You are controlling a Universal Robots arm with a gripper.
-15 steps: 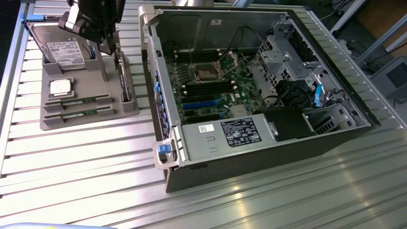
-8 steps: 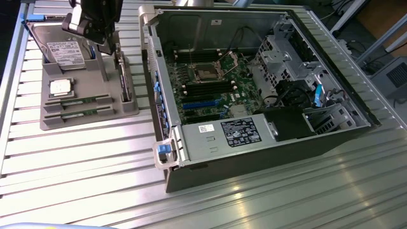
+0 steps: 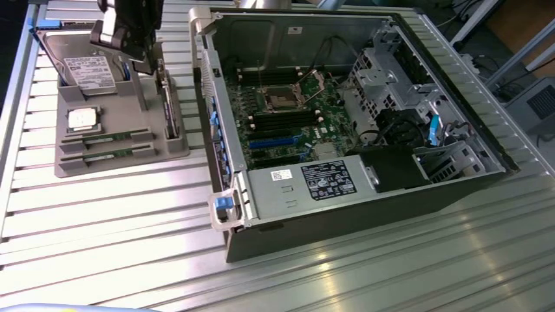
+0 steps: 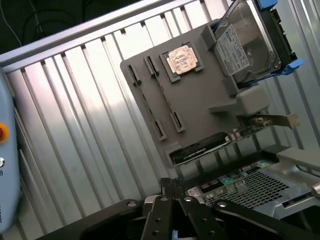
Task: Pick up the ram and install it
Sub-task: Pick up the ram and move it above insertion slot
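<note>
Two ram sticks (image 3: 106, 138) (image 3: 109, 154), thin and green, stand on edge in slots of a grey holder tray (image 3: 82, 166) at the exterior view's left. In the wrist view two ram sticks run as thin lines across the tray (image 4: 200, 105). My gripper (image 3: 156, 62) hangs above the tray's far side, over the hard drive and expansion card, away from the sticks. Its fingertips (image 4: 172, 189) are pressed together with nothing between them. The open computer case (image 3: 347, 214) lies at the right, with dark memory slots (image 3: 282, 120) on its motherboard.
On the tray also sit a silver hard drive (image 4: 247, 45) in a blue caddy, a square processor chip (image 4: 181, 59) and a dark expansion card (image 4: 205, 146) with a metal bracket. The ribbed metal table (image 3: 121, 227) extends in front. A white device (image 4: 7, 165) borders the table.
</note>
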